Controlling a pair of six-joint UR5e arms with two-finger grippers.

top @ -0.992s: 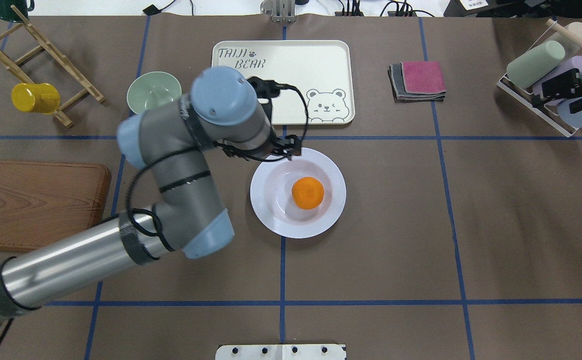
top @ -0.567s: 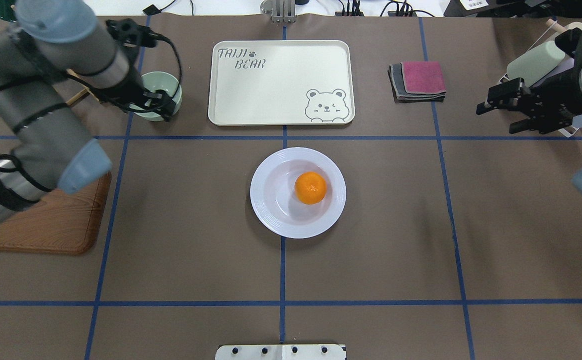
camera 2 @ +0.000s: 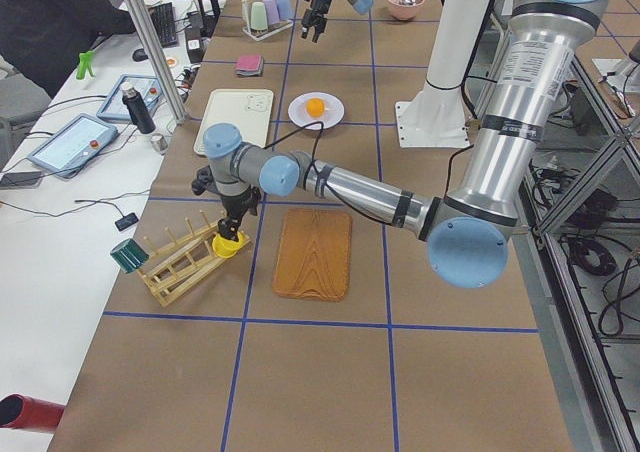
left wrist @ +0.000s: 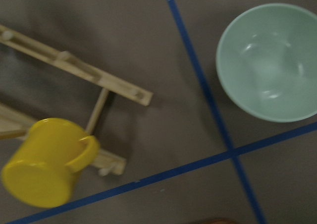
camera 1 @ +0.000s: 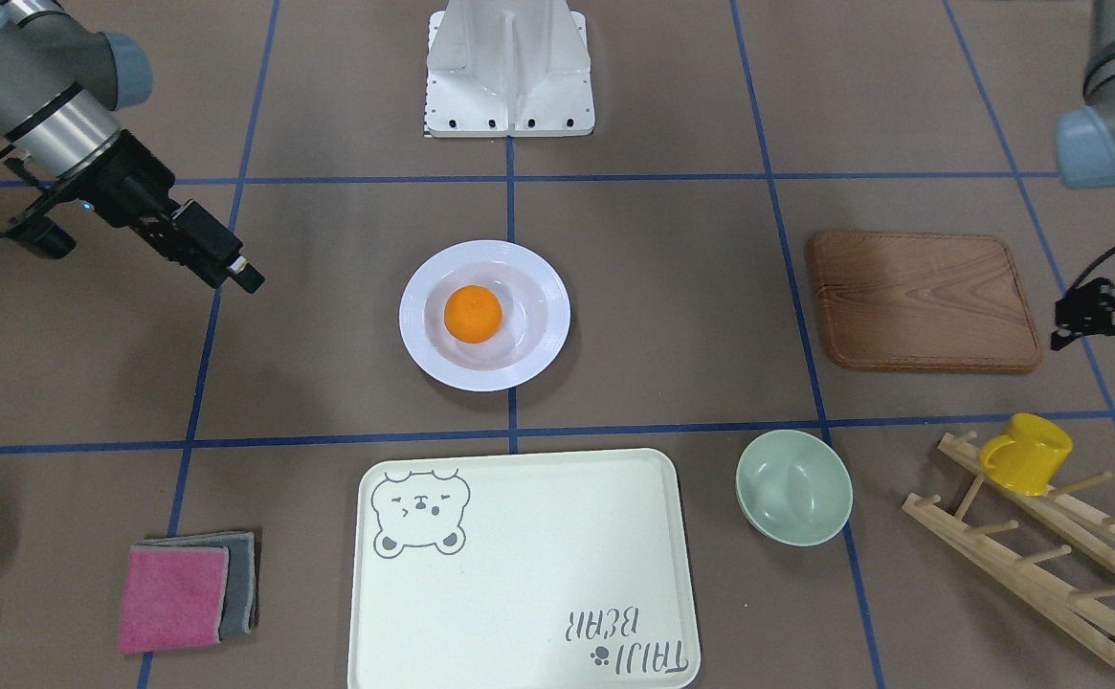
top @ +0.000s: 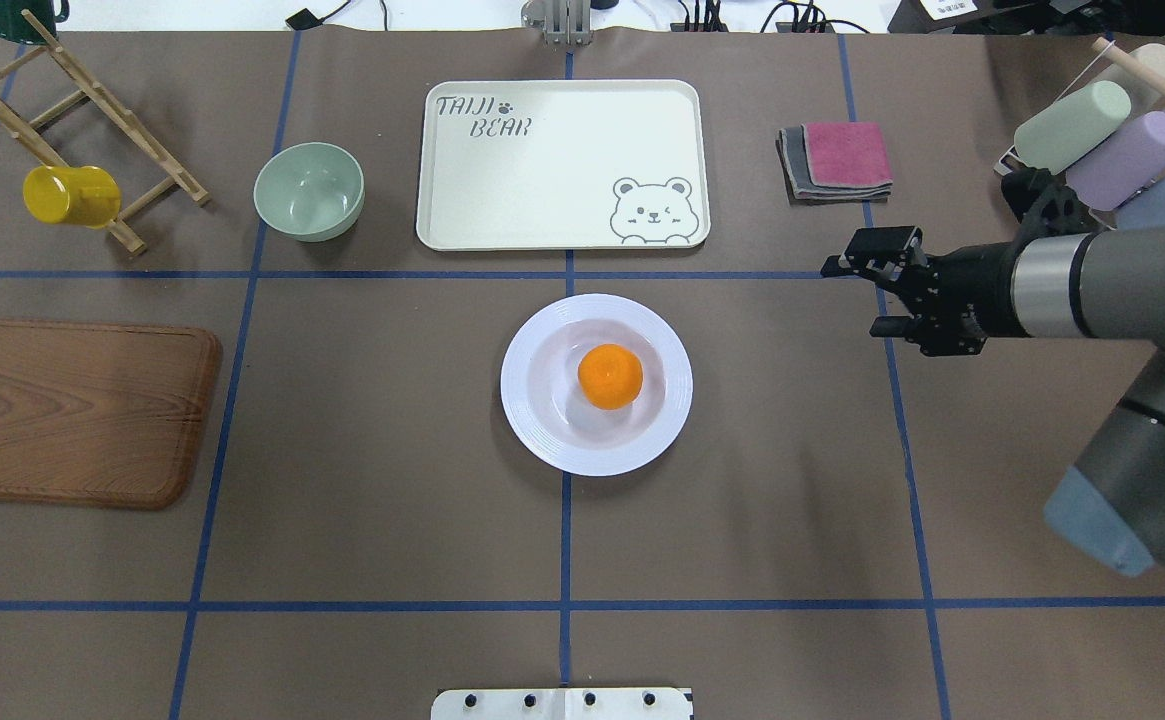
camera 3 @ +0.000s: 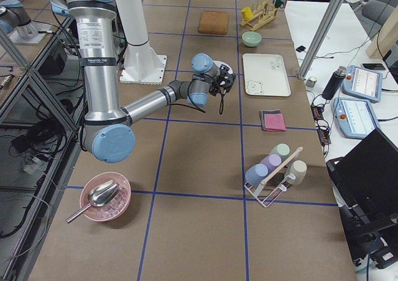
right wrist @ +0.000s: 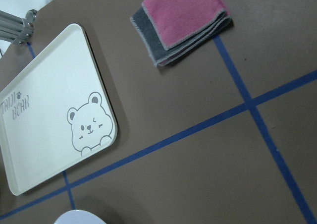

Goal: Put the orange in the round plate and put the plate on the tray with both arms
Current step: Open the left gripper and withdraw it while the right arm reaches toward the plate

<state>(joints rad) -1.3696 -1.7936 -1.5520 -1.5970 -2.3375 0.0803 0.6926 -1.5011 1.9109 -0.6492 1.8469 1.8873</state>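
Observation:
The orange rests in the sunken centre of the white round plate, mid-table, also seen as orange in plate. Beyond the plate lies the cream bear tray, bare, with nothing on it. My right gripper hovers open and holds nothing, right of the plate and clear of it. My left gripper is far off at the table's left end, near the yellow mug, open and holding nothing. The right wrist view shows the tray and a sliver of the plate's rim.
A pale-green bowl sits left of the tray. A wooden board lies at the left. A yellow mug hangs on a wooden rack. Folded cloths and a cup rack are at the right.
My left arm has swung away from the plate's rim to the far left edge. My right arm has come in from the cup rack towards the plate. The orange has shifted slightly inside the plate.

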